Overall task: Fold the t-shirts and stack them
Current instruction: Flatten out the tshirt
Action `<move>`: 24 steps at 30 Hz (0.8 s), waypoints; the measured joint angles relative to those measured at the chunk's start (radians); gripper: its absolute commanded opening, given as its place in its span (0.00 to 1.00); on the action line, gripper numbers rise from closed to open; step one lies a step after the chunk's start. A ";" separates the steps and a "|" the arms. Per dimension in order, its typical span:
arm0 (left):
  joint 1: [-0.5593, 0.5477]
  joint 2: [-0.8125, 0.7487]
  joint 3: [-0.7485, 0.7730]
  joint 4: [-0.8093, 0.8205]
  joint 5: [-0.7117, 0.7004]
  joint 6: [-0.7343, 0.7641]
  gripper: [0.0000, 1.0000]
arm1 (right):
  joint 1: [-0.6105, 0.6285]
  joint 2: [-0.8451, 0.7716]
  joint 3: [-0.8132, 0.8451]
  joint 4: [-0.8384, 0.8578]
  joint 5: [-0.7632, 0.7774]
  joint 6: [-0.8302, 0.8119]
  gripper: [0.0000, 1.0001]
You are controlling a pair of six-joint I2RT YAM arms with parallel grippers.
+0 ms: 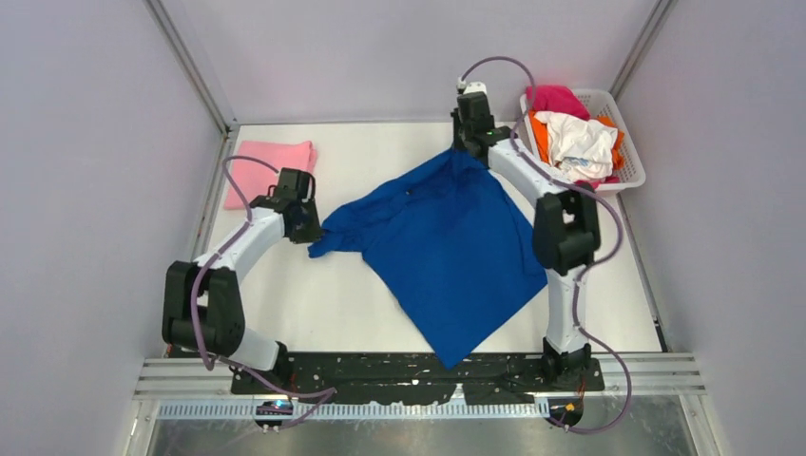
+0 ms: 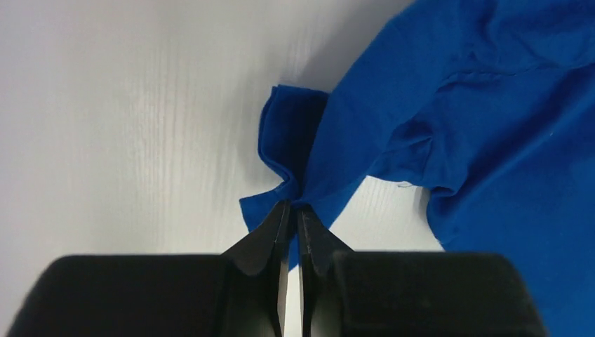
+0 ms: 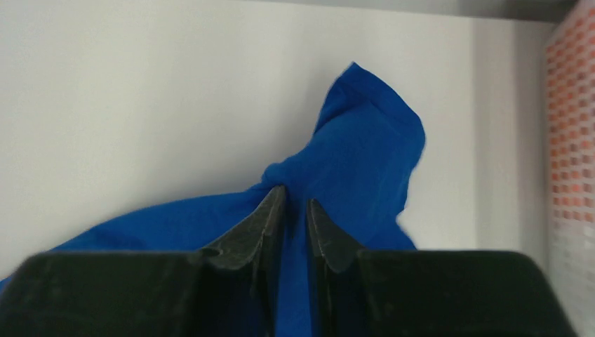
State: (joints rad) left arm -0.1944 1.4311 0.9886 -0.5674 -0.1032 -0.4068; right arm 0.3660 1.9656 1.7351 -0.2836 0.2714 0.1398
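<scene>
The royal-blue t-shirt (image 1: 447, 249) lies spread over the middle of the table, no print showing. My left gripper (image 1: 312, 233) is shut on its left sleeve edge; in the left wrist view the gripper (image 2: 293, 205) pinches bunched blue cloth (image 2: 449, 126). My right gripper (image 1: 468, 150) is opening at the shirt's far corner; in the right wrist view the gripper's fingers stand slightly apart at a fold of blue cloth (image 3: 365, 151). A folded light-pink t-shirt (image 1: 269, 166) lies at the far left. Magenta (image 1: 556, 98), orange (image 1: 540, 133) and white (image 1: 582, 142) t-shirts fill the basket.
The white slatted plastic basket (image 1: 630, 157) stands at the far right corner; its wall shows at the right edge of the right wrist view (image 3: 572, 140). Grey walls enclose the white table (image 1: 295, 304) on three sides.
</scene>
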 measured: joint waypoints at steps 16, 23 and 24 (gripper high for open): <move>0.046 -0.016 0.124 0.023 0.240 -0.027 1.00 | -0.002 -0.249 -0.256 0.003 -0.075 0.078 0.96; 0.000 0.103 0.154 0.079 0.378 -0.026 1.00 | 0.043 -0.679 -0.828 0.114 -0.169 0.235 0.96; -0.005 0.147 0.175 0.082 0.392 -0.026 1.00 | 0.052 -0.695 -0.896 0.115 -0.188 0.260 0.96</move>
State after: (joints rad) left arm -0.1989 1.5784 1.1637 -0.4850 0.2890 -0.4324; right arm 0.4179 1.2701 0.8394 -0.1684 0.0834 0.4000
